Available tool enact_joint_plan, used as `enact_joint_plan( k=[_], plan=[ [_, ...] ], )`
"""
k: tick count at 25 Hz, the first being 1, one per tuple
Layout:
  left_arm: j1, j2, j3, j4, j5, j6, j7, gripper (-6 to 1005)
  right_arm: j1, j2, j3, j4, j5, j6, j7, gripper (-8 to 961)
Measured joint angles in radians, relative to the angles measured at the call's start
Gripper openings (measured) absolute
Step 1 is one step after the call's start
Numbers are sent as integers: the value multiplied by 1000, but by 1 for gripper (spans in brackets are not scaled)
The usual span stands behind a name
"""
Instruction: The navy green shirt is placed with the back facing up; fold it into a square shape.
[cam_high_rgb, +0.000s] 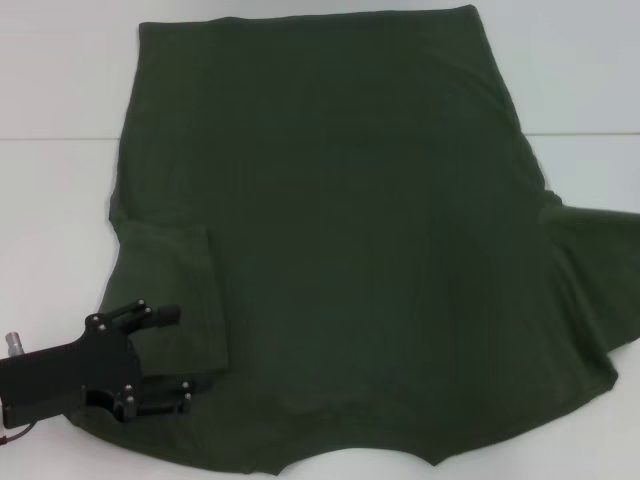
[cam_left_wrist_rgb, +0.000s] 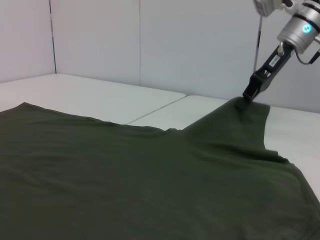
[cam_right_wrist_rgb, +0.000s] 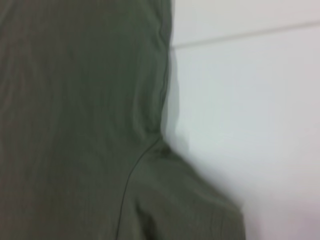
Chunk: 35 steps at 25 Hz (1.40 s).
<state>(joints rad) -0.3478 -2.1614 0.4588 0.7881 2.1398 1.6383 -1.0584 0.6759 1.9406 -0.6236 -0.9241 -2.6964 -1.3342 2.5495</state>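
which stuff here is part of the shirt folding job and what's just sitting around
Part of the job:
- green shirt, spread back up, left sleeve already folded in
- left gripper, open over the folded sleeve
- right gripper, pinching the lifted right sleeve

Just there:
- white table under the shirt; nothing else lies on it in view

Bright, even light falls from overhead in all three views; the white matte counter (cam_high_rgb: 60, 200) nearly washes out in the head view, its seam faint; the large dark olive-green cotton shirt (cam_high_rgb: 350, 250) reads murky, folds barely showing; the left wrist view is sharp, shadows soft; the right wrist view is blurred throughout, with a pale shadow along the shirt's edge.
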Motion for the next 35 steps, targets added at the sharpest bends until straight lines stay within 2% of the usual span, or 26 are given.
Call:
enact_joint_plan(
  k=[5,10,16,23,27,30,35],
  plan=[
    [0,0,0,0,0,0,0,920,28,0,3,-22,4,-19,-3,19],
    [2,0,0,0,0,0,0,920,85,17,-36,-16,4,-30,-4,20],
    [4,0,0,4,8,0,0,920,176,55,-129,4,2,-37,23,20],
    [13,0,0,6,9,0,3,920,251,101,-311,47,-27,-15,112,21],
    [16,0,0,8,9,0,13,920,279,118,-323,54,-4,-28,121,23],
    [17,0,0,9,9,0,14,920,282,117,-324,54,67,-59,104,123],
    [18,0,0,9,9,0,14,920,266,99,-309,69,117,-59,102,267]
  ],
)
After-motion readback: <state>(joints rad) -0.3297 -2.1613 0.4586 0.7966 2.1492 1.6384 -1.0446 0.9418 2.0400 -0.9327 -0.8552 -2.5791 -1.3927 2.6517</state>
